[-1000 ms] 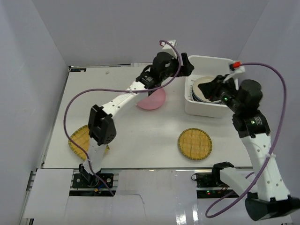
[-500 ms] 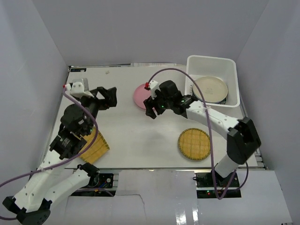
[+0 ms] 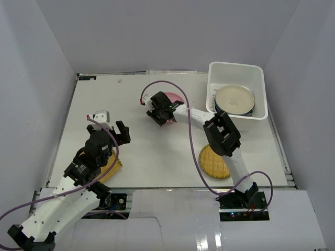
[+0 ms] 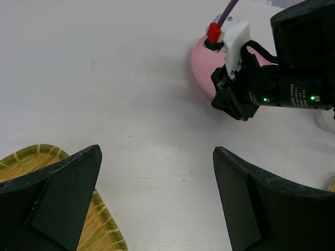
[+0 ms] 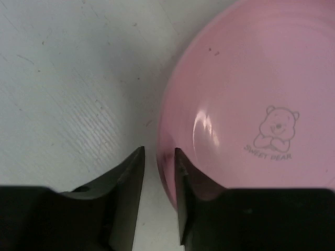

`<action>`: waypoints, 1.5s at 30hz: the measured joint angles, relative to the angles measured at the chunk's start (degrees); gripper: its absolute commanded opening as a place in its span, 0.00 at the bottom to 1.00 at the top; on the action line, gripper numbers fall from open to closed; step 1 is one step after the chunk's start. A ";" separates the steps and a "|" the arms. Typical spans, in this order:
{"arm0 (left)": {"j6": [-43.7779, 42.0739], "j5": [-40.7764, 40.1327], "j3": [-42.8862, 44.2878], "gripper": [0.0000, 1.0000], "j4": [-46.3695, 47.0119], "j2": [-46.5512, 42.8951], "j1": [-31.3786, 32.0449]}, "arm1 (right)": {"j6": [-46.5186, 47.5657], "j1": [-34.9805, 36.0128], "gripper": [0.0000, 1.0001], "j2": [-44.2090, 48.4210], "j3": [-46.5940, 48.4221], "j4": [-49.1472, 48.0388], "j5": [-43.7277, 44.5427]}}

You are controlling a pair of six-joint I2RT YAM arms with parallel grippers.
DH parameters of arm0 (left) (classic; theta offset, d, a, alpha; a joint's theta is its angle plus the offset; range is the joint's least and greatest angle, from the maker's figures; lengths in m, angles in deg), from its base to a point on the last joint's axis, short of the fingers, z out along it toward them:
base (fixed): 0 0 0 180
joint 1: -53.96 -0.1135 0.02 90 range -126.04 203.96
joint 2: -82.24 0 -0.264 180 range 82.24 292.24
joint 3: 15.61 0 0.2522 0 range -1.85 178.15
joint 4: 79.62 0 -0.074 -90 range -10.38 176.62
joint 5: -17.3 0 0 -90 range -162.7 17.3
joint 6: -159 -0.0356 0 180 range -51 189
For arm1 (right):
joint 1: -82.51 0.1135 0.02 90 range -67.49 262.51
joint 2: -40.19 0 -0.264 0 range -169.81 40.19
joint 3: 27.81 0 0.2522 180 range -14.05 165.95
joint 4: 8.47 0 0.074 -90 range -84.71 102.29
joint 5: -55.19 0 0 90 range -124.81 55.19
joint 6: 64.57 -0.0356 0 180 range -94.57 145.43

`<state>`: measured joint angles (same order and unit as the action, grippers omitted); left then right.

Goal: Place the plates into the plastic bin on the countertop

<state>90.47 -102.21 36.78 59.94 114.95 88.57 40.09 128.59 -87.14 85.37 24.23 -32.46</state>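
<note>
A pink plate [image 3: 174, 99] [image 5: 246, 94] lies on the countertop [image 3: 157, 151] left of the plastic bin [image 3: 235, 69]. My right gripper [image 3: 158, 116] [image 5: 158, 151] straddles its near rim, one finger inside and one outside, narrowly open with a sliver of table still showing beside the rim. The bin holds stacked plates, a cream one [image 3: 234, 99] on top. My left gripper [image 3: 119, 132] [image 4: 157, 151] hangs wide open and empty over bare table, next to a yellow woven plate [image 3: 110, 168] [image 4: 107, 230]. A second yellow plate [image 3: 209, 163] lies front right, partly under the right arm.
The right arm [image 3: 222, 133] reaches across the table from front right to the pink plate; its wrist [image 4: 272, 91] shows in the left wrist view. Purple cables loop over both arms. White walls enclose the table on three sides.
The right gripper moved left onto the pink plate's rim and its jaws stayed narrowly open. The left arm drew back toward the front left, staying wide open.
</note>
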 measured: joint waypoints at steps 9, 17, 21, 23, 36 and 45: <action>-0.39 3.28 -0.42 0.98 1.38 0.17 -0.02 | -0.24 4.02 0.08 3.02 2.08 -0.17 7.74; 5.40 19.91 -1.03 0.98 4.13 6.49 -0.11 | -0.13 0.33 0.08 25.70 0.76 -1.60 17.14; 12.13 34.84 -5.68 0.98 13.27 18.78 0.68 | -2.19 -11.67 0.08 37.33 -6.67 -6.47 21.53; 14.91 38.27 -7.34 0.98 16.13 25.05 3.58 | -4.26 -18.36 0.08 40.00 -12.07 -7.08 22.14; 18.40 37.22 11.91 0.81 28.89 63.41 22.88 | -15.19 -31.45 0.76 32.74 -28.04 -5.70 10.43; 17.94 35.56 24.98 0.53 31.71 78.20 25.03 | -20.94 -31.50 0.78 47.69 -34.01 -6.45 2.54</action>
<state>108.42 -66.65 61.77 91.66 193.15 113.60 19.15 97.10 -39.44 51.36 17.78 -29.93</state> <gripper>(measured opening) 0.669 0.796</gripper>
